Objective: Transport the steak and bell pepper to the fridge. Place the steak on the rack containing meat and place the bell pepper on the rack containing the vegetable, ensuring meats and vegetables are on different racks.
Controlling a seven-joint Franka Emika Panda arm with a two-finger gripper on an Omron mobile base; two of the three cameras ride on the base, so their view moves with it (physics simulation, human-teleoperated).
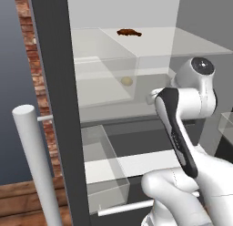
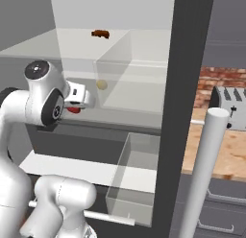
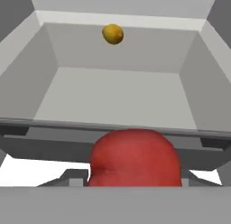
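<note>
Left base view: tall dark grey fridge (image 1: 54, 106) stands open, white interior with translucent shelves. A silvery bar handle (image 1: 34, 166) rises in the foreground; red brick wall (image 1: 36, 74) behind the door edge. Small dark brown-red lump of meat (image 1: 129, 33) lies on the upper rack. Small pale yellow-tan round vegetable (image 1: 127, 80) sits on the rack below. The white arm's wrist blocks the right part of that lower rack.

Right base view: silver toaster (image 2: 230, 105) on the wooden bench (image 2: 216, 150) right of the fridge. A sliver of the small bright red bell pepper (image 2: 73, 109) shows under the wrist.

Hand view: end effector (image 3: 134, 180) clenched on the bell pepper, held at the front edge of the lower rack; vegetable well beyond it at the back wall.
</note>
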